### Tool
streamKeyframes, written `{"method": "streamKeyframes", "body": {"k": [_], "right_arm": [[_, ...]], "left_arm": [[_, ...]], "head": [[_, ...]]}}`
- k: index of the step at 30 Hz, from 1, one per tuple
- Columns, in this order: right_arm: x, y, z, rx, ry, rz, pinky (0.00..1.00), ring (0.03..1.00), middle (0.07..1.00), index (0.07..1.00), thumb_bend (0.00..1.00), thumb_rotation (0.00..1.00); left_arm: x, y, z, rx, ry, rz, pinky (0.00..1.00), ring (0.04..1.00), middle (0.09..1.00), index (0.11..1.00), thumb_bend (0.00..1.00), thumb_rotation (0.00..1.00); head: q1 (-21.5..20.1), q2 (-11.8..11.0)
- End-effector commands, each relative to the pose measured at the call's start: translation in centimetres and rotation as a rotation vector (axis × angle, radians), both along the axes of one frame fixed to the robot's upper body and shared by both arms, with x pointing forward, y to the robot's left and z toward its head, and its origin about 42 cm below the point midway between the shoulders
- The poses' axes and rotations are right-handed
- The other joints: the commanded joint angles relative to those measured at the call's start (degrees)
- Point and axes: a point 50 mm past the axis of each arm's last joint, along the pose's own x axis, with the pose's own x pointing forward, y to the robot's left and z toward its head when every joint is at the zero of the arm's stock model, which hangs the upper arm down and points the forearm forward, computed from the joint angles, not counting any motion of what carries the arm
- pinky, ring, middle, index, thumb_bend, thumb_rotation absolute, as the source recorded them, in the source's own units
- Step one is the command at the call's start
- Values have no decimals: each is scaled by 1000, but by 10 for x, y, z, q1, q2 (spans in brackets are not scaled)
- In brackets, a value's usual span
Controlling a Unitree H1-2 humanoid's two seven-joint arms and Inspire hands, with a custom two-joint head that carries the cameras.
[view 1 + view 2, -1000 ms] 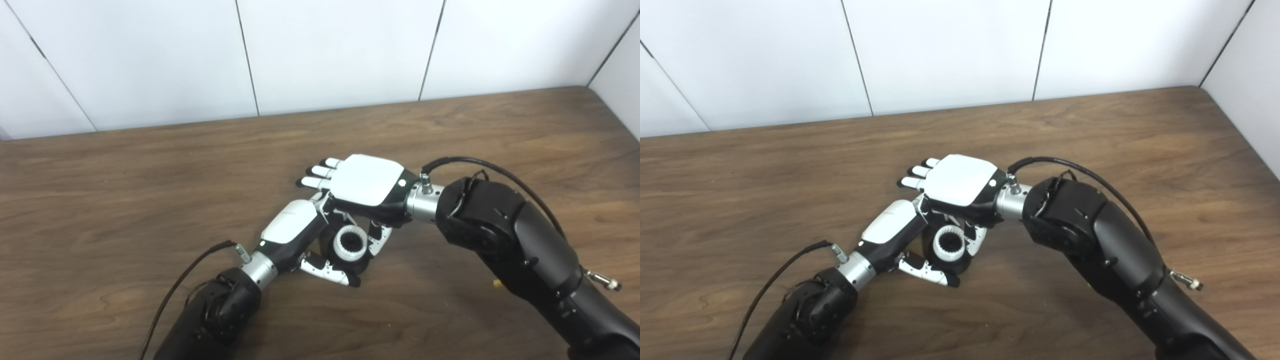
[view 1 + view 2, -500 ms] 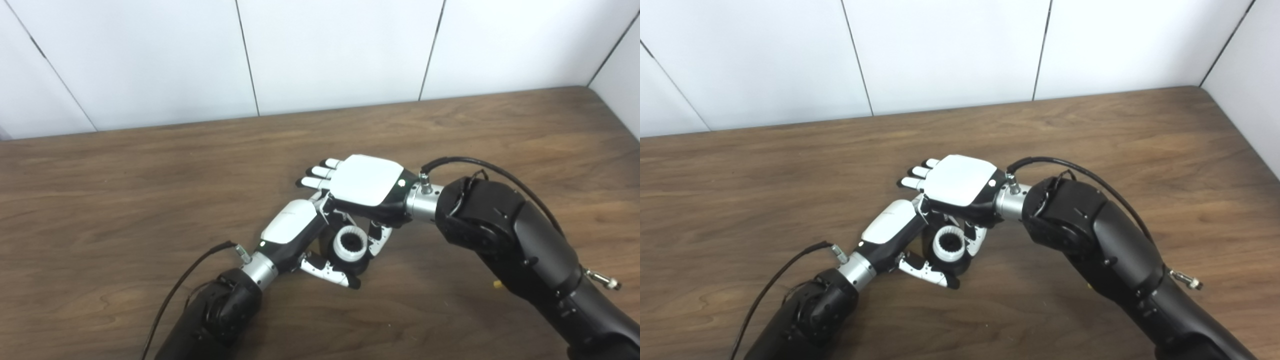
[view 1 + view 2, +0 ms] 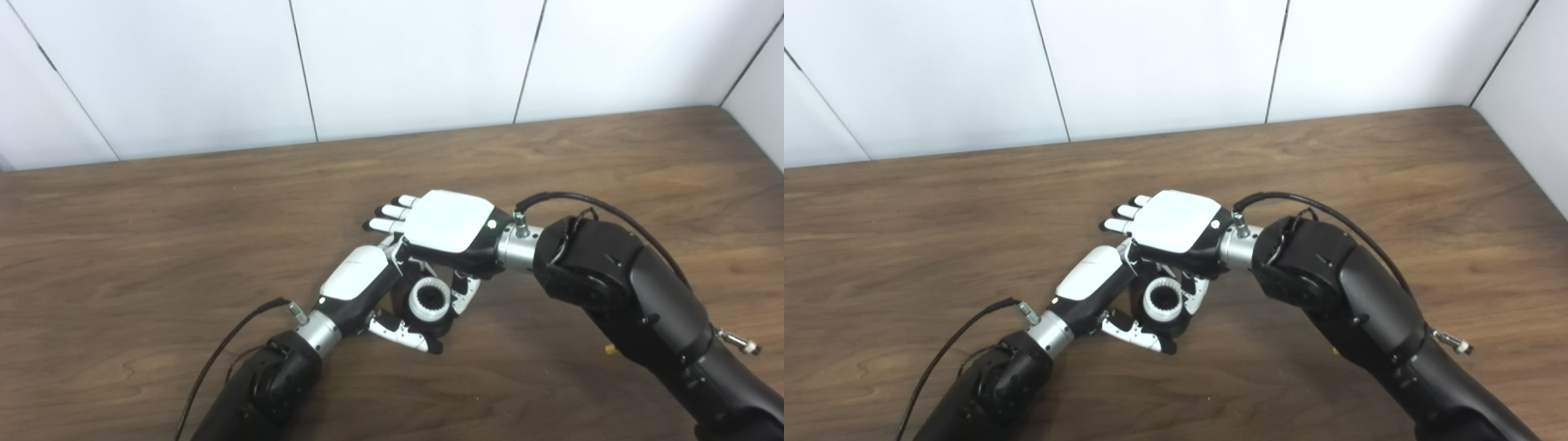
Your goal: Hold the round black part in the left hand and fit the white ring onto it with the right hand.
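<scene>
My left hand [image 3: 358,278] is shut on the round black part [image 3: 436,326], fingers and thumb wrapped around it low on the table's middle. The white toothed ring [image 3: 417,304] sits on top of the black part, its hole facing up. My right hand [image 3: 447,222] hovers palm down just above and behind them. Its fingers [image 3: 386,212] stretch out flat to the left, holding nothing. Its thumb [image 3: 463,295] hangs down against the ring's right side. The palm hides the far edge of the part.
The wooden table [image 3: 153,233] spreads out on all sides, with a white panelled wall [image 3: 398,61] at its back edge and right corner. A tiny yellow bit [image 3: 608,348] lies beside my right forearm. Cables loop off both wrists.
</scene>
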Motion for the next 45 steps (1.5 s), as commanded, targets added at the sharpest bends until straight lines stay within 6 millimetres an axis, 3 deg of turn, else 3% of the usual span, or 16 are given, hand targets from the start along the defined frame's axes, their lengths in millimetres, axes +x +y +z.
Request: {"method": "streamKeyframes", "body": {"k": [1, 34, 35, 37, 45], "right_arm": [[2, 1, 7, -11, -17, 4, 1000, 1000, 987, 483, 512, 138], [0, -7, 14, 28, -23, -23, 1000, 1000, 993, 497, 516, 169], [0, -6, 15, 28, -18, -25, 1000, 1000, 997, 573, 654, 277], [-1, -6, 15, 26, -7, -31, 1000, 1000, 1000, 636, 766, 370], [-2, -6, 17, 36, 21, -43, 1000, 1000, 1000, 684, 870, 448]], "left_arm": [[1, -12, 10, -12, -44, -44, 1000, 930, 893, 476, 515, 44], [1, -10, 8, -17, -41, -45, 1000, 926, 885, 476, 515, 45], [1, -10, 8, -17, -40, -44, 1000, 926, 885, 476, 515, 45], [1, -10, 8, -14, -39, -44, 1000, 928, 887, 476, 515, 45], [1, -10, 8, -7, -41, -45, 1000, 924, 882, 476, 515, 46]], "head": [[-1, 0], [-2, -6], [-2, -6], [-2, -6], [-1, -7]]}}
